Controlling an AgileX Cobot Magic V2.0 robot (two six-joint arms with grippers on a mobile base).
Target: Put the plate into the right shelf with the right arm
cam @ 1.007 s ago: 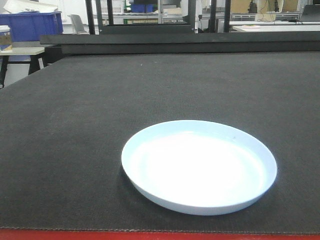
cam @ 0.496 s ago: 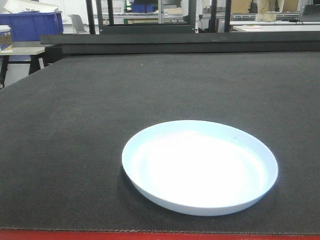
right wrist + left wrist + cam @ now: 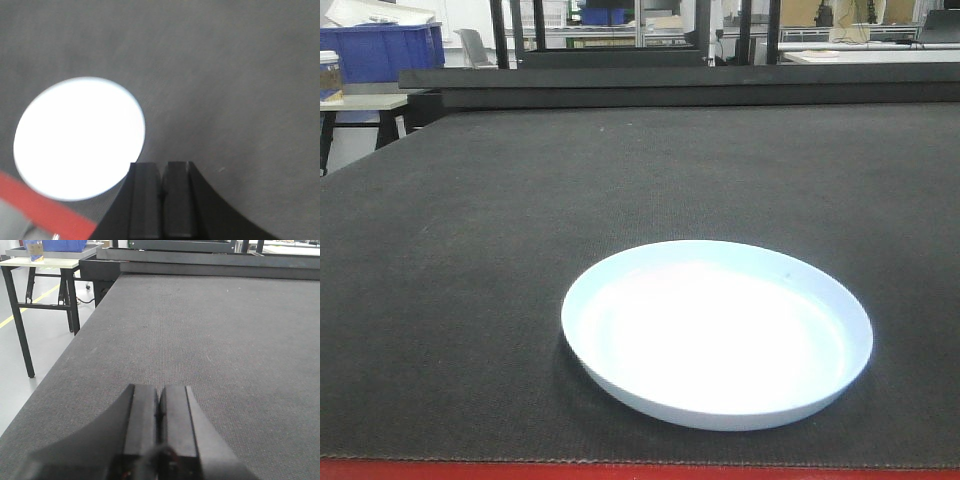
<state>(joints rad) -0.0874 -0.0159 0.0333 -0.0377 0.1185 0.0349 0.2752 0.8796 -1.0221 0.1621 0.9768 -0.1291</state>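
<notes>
The pale blue-white plate [image 3: 717, 333] lies flat on the dark matting near the table's red front edge. From above, in the right wrist view, the plate [image 3: 79, 137] shows as a bright disc to the left of my right gripper [image 3: 161, 166]. That gripper is shut with nothing in it and hangs above the mat, clear of the plate's right rim. My left gripper [image 3: 159, 389] is shut too, empty, low over bare matting. The right shelf is out of view. Neither gripper appears in the front view.
Dark matting [image 3: 470, 220] covers the table, with a red front edge [image 3: 520, 470]. A raised black frame [image 3: 670, 80] runs along the far side. A light side table [image 3: 40, 262] with a blue bin [image 3: 385, 50] stands at the far left, beyond the table's left edge.
The front view barely shifts: the plate sits a few pixels further left than half a second ago. Nothing was grasped or released.
</notes>
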